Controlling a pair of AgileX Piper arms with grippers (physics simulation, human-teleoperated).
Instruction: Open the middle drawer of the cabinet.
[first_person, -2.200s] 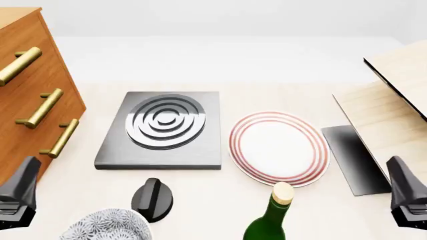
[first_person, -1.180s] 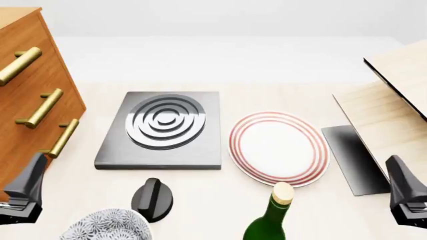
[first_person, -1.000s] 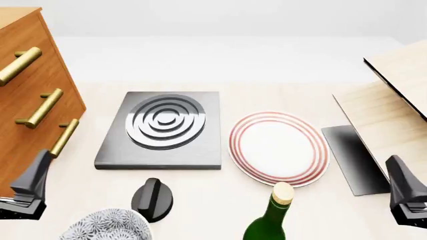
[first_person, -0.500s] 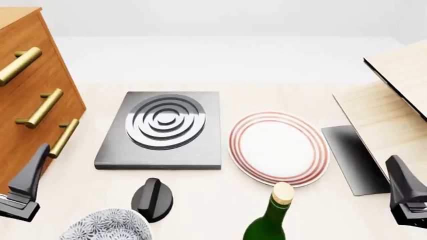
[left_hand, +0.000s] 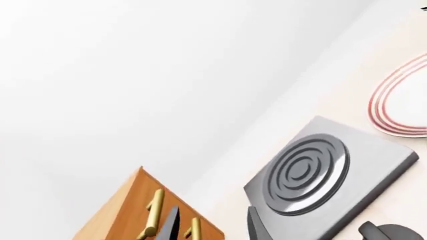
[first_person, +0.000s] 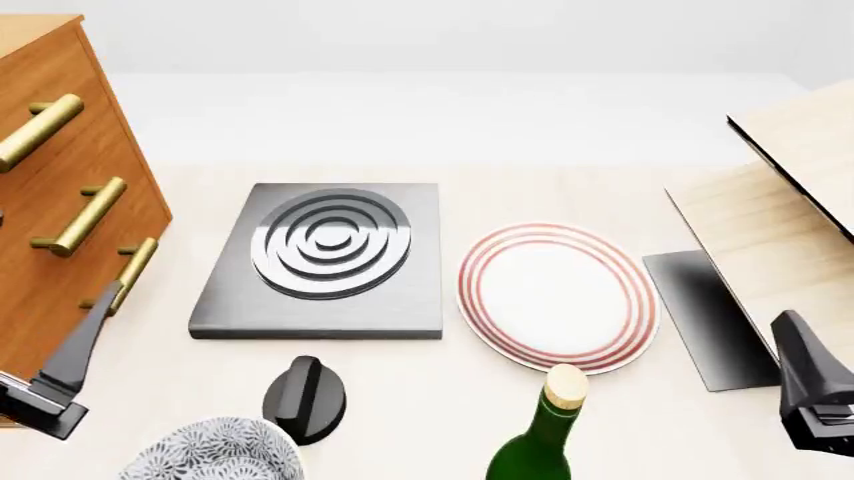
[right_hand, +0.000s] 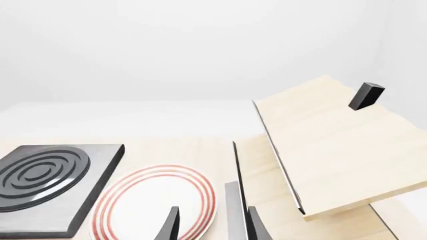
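Pale wood made up the table (first_person: 441, 400) under my cameras, with a plain white wall behind it. On it sat a grey hob (first_person: 324, 258) with ringed burner, a red-rimmed plate (first_person: 558, 296) just beside it, a black knob (first_person: 306, 398), a green bottle (first_person: 541, 435) with a cork, and a patterned bowl (first_person: 214, 452) at the near edge. Pale boards (first_person: 787, 210) leaned at the right.

At the left stood the cabinet (first_person: 54, 250), its three brass handles stacked; the middle drawer (first_person: 74, 222) sat shut, flush with the others.

My left gripper (first_person: 60, 365) hung low in front of the cabinet, level with the lowest handle and touching nothing; in the left wrist view its fingers (left_hand: 257, 227) stood spread apart with nothing held between them. My right gripper (first_person: 811, 395) waited at the table's right edge, near the boards, fingers (right_hand: 170, 225) likewise parted and empty.
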